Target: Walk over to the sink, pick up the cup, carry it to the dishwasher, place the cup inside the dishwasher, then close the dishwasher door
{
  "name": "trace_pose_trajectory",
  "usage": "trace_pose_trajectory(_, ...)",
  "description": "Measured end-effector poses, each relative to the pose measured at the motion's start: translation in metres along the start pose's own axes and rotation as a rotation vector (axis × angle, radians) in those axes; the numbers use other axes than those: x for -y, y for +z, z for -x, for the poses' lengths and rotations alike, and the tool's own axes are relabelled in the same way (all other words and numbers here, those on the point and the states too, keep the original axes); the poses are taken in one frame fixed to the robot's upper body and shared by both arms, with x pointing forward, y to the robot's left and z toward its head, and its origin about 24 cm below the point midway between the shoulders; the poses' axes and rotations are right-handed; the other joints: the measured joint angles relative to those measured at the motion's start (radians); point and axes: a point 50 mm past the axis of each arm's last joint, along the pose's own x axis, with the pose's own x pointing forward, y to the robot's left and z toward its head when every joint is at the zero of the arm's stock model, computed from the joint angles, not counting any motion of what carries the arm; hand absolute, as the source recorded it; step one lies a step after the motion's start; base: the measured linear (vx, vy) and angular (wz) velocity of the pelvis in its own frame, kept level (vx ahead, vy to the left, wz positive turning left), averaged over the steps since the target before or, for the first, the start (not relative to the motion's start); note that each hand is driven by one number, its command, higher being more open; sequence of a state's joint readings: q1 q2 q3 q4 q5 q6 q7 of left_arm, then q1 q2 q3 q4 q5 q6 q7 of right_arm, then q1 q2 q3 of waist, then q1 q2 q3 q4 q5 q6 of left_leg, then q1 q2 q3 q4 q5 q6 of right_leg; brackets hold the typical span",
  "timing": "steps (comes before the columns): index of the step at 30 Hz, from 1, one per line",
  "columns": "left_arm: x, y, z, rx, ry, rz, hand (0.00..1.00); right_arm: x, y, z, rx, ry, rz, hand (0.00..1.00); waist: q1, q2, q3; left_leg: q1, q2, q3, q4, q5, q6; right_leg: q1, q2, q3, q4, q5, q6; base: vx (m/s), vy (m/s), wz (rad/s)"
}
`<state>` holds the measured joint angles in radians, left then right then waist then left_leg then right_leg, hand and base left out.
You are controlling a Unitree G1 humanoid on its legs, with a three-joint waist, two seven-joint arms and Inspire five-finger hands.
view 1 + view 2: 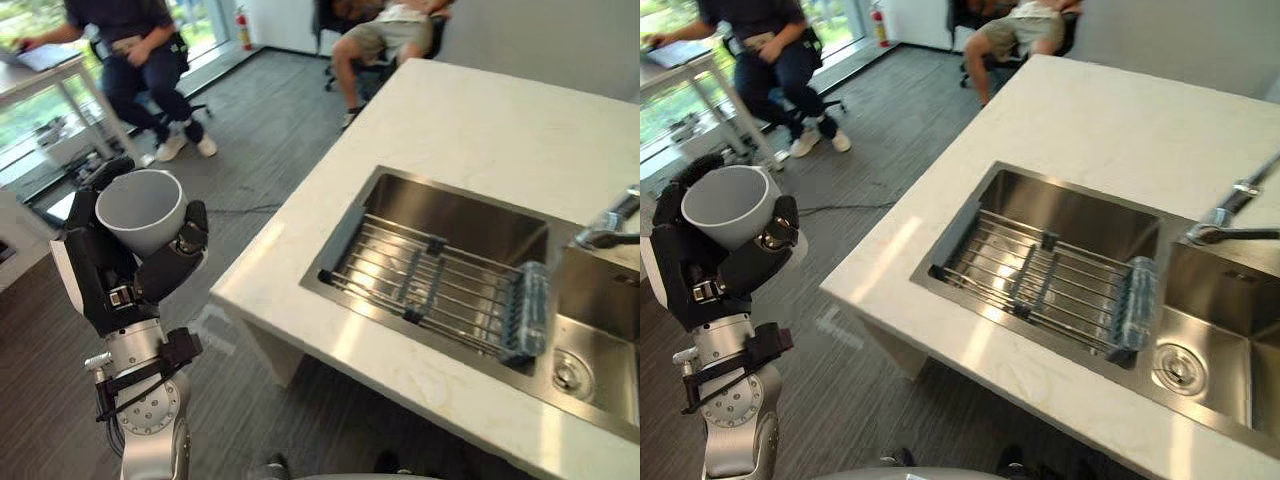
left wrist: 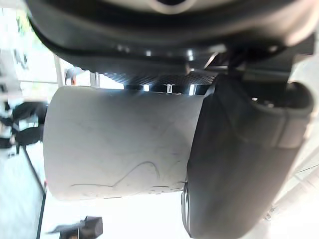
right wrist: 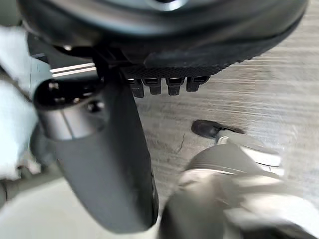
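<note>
The left hand (image 2: 239, 149) wraps its thumb round the pale grey cup (image 2: 119, 142).

From where I stand, the dark left hand (image 1: 105, 275) swallows the lower half of the pale grey round cup (image 1: 140, 208), so its base is out of sight (the left wrist view gives the cup's side wall, with the thumb (image 2: 239, 159) laid across one end). The seated person in dark clothes (image 1: 140, 55) loses the head to the top edge. The seated person in light shorts (image 1: 385, 35) is cut off above the waist there too. The chrome tap (image 1: 612, 226) is cut by the right edge, and so is the right basin of the steel sink (image 1: 450, 215). The little red fire extinguisher (image 1: 243, 27) is small but can be made out.
</note>
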<state>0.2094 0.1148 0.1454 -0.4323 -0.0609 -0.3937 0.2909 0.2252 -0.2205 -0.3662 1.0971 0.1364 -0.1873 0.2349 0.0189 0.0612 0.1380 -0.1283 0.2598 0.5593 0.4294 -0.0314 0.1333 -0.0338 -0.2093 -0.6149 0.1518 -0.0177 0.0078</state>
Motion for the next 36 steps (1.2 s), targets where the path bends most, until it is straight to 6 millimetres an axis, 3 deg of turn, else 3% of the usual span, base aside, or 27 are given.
trace_pose_trajectory(1, 0.001, 0.001, 0.001, 0.012, -0.006, 0.015, 0.0, -0.003, 0.003, -0.001, 0.013, 0.013, 0.0, 1.0, -0.013, -0.009, -0.011, 0.008, -0.042, -0.044, -0.112, 0.039, -0.033, -0.005, 0.029, -0.012, 0.005, -0.031, -0.007, -0.15, -0.08, 1.66)
trace_pose_trajectory(2, 0.001, 0.004, 0.0, 0.032, -0.007, 0.021, 0.0, -0.01, -0.002, -0.001, 0.003, 0.027, -0.017, 1.0, -0.026, -0.044, -0.027, 0.052, -0.098, -0.076, -0.217, 0.059, -0.045, -0.008, 0.02, -0.034, -0.037, -0.026, -0.031, -0.17, -0.201, 2.03)
trace_pose_trajectory(3, 0.009, 0.006, -0.002, 0.065, -0.016, 0.074, 0.0, -0.012, -0.004, -0.001, 0.013, 0.022, -0.043, 1.0, -0.049, -0.041, -0.014, 0.084, -0.043, 0.01, -0.095, -0.055, -0.008, 0.017, 0.012, -0.137, -0.029, -0.032, -0.039, -0.07, -0.162, 2.07)
trace_pose_trajectory(4, 0.019, 0.008, 0.001, 0.075, -0.049, 0.119, 0.0, -0.009, 0.001, -0.002, 0.031, 0.007, -0.053, 1.0, -0.05, -0.029, -0.008, 0.147, 0.012, 0.115, -0.031, -0.099, -0.042, 0.036, 0.001, -0.195, -0.005, -0.036, -0.043, -0.03, -0.099, 1.97)
trace_pose_trajectory(7, 0.043, 0.01, 0.008, 0.067, -0.169, 0.202, 0.0, -0.004, 0.003, -0.002, 0.037, -0.008, -0.061, 1.0, -0.067, 0.002, -0.02, 0.283, 0.027, 0.21, -0.165, -0.066, -0.148, 0.051, -0.028, -0.341, 0.016, -0.034, -0.036, -0.07, 0.123, 1.69)
trace_pose_trajectory(9, 0.058, 0.012, 0.013, 0.062, -0.246, 0.259, 0.0, 0.004, 0.014, -0.003, 0.063, -0.02, -0.055, 1.0, -0.065, 0.06, -0.014, 0.398, -0.013, 0.206, -0.408, 0.004, -0.281, 0.059, -0.06, -0.444, 0.094, -0.034, -0.035, -0.23, 0.416, 1.45)
trace_pose_trajectory(10, 0.06, 0.013, 0.014, 0.062, -0.255, 0.264, 0.0, 0.005, 0.019, -0.005, 0.07, -0.021, -0.054, 1.0, -0.065, 0.069, -0.008, 0.405, -0.03, 0.186, -0.446, -0.003, -0.294, 0.064, -0.084, -0.463, 0.123, -0.034, -0.035, -0.28, 0.422, 1.35)
trace_pose_trajectory(11, 0.06, 0.012, 0.015, 0.055, -0.265, 0.261, 0.0, 0.001, 0.022, -0.007, 0.07, -0.011, -0.059, 1.0, -0.059, 0.049, 0.012, 0.407, -0.07, 0.148, -0.475, -0.015, -0.312, 0.078, -0.153, -0.48, 0.185, -0.033, -0.033, -0.21, 0.267, 1.28)
trace_pose_trajectory(12, 0.06, 0.011, 0.016, 0.047, -0.28, 0.255, 0.0, -0.005, 0.019, -0.007, 0.064, 0.001, -0.079, 1.0, -0.048, 0.017, 0.032, 0.407, -0.117, 0.094, -0.469, -0.023, -0.293, 0.101, -0.228, -0.445, 0.238, -0.018, -0.024, -0.2, 0.299, 1.5)
trace_pose_trajectory(14, 0.064, 0.009, 0.019, 0.028, -0.305, 0.261, 0.0, -0.006, 0.004, -0.002, 0.03, -0.006, -0.113, 1.0, -0.039, -0.003, 0.038, 0.386, -0.163, -0.007, -0.435, -0.051, -0.243, 0.085, -0.301, -0.265, 0.311, 0.019, -0.081, -0.08, 0.197, 1.7)
trace_pose_trajectory(15, 0.07, 0.005, 0.023, 0.009, -0.343, 0.273, 0.0, -0.013, -0.016, 0.004, 0.0, -0.014, -0.2, 1.0, -0.044, 0.017, 0.01, 0.307, -0.157, -0.136, -0.385, -0.074, -0.197, 0.028, -0.225, 0.037, 0.309, -0.056, -0.021, -0.02, 0.109, 2.12)
trace_pose_trajectory(17, 0.079, 0.001, 0.023, 0.007, -0.366, 0.295, 0.0, -0.025, -0.017, 0.003, 0.016, 0.011, -0.236, 1.0, -0.066, 0.016, 0.01, 0.248, -0.156, -0.263, -0.375, -0.062, -0.164, 0.012, -0.064, 0.302, 0.226, -0.152, 0.012, 0.04, 0.1, 2.44)
trace_pose_trajectory(18, 0.089, -0.008, 0.025, -0.022, -0.396, 0.306, 0.0, -0.03, -0.017, 0.003, 0.015, 0.031, -0.231, 1.0, -0.064, 0.015, 0.016, 0.231, -0.168, -0.357, -0.388, -0.045, -0.151, -0.007, 0.054, 0.468, 0.177, -0.179, 0.024, 0.08, 0.068, 2.22)
trace_pose_trajectory(20, 0.092, -0.019, 0.029, -0.071, -0.411, 0.29, 0.0, -0.035, -0.017, 0.002, 0.021, 0.053, -0.221, 1.0, -0.066, 0.011, 0.014, 0.229, -0.178, -0.416, -0.388, -0.044, -0.15, -0.042, 0.131, 0.574, 0.151, -0.18, 0.034, 0.06, 0.022, 1.33)
trace_pose_trajectory(21, 0.092, -0.022, 0.03, -0.087, -0.417, 0.282, 0.0, -0.041, -0.015, 0.002, 0.036, 0.082, -0.213, 1.0, -0.066, -0.005, 0.013, 0.228, -0.193, -0.442, -0.388, -0.047, -0.154, -0.078, 0.157, 0.628, 0.113, -0.167, 0.043, 0.09, -0.05, 0.81)
trace_pose_trajectory(22, 0.092, -0.021, 0.029, -0.08, -0.42, 0.279, 0.0, -0.05, -0.014, 0.001, 0.043, 0.124, -0.203, 1.0, -0.063, -0.04, 0.011, 0.224, -0.216, -0.463, -0.374, -0.064, -0.166, -0.103, 0.161, 0.682, 0.069, -0.065, 0.04, 0.11, -0.085, 0.73)
trace_pose_trajectory(23, 0.093, -0.022, 0.029, -0.084, -0.426, 0.277, 0.0, -0.052, -0.014, 0.001, 0.044, 0.136, -0.198, 1.0, -0.064, -0.044, 0.013, 0.221, -0.214, -0.473, -0.349, -0.082, -0.177, -0.099, 0.162, 0.676, 0.084, -0.057, 0.033, 0.16, -0.133, 0.34)
trace_pose_trajectory(24, 0.097, -0.02, 0.03, -0.088, -0.431, 0.29, 0.0, -0.053, -0.01, 0.001, 0.06, 0.154, -0.184, 1.0, -0.058, -0.029, 0.002, 0.197, -0.183, -0.46, -0.288, -0.126, -0.193, -0.085, 0.189, 0.677, 0.08, -0.057, 0.032, 0.14, -0.107, 0.09)
trace_pose_trajectory(26, 0.105, -0.014, 0.025, -0.048, -0.462, 0.313, 0.0, -0.055, -0.003, 0.0, 0.09, 0.179, -0.171, 1.0, -0.055, -0.025, 0.0, 0.19, -0.144, -0.454, -0.241, -0.163, -0.208, -0.076, 0.223, 0.676, 0.094, -0.058, 0.032, 0.16, -0.091, 0.0)
trace_pose_trajectory(28, 0.117, -0.007, 0.02, -0.011, -0.524, 0.334, 0.0, -0.058, -0.002, 0.002, 0.107, 0.189, -0.168, 1.0, -0.065, -0.03, 0.001, 0.194, -0.13, -0.448, -0.227, -0.166, -0.214, -0.065, 0.231, 0.657, 0.13, -0.064, 0.027, 0.08, -0.052, 0.29)
trace_pose_trajectory(29, 0.114, 0.033, 0.012, 0.18, -0.553, 0.45, 0.0, -0.081, -0.029, 0.018, 0.03, 0.251, -0.197, 1.0, -0.039, -0.128, -0.114, 0.133, -0.152, -0.479, -0.092, -0.226, -0.174, -0.035, 0.191, 0.633, 0.171, -0.145, 0.01, 0.01, -0.006, 0.15)
trace_pose_trajectory(36, 0.112, 0.033, 0.011, 0.178, -0.522, 0.478, 0.0, -0.08, -0.036, 0.021, 0.016, 0.254, -0.2, 1.0, -0.055, -0.123, -0.125, 0.155, -0.134, -0.422, -0.115, -0.221, -0.179, -0.038, 0.189, 0.617, 0.149, -0.15, 0.007, 0.0, -0.001, -0.15)
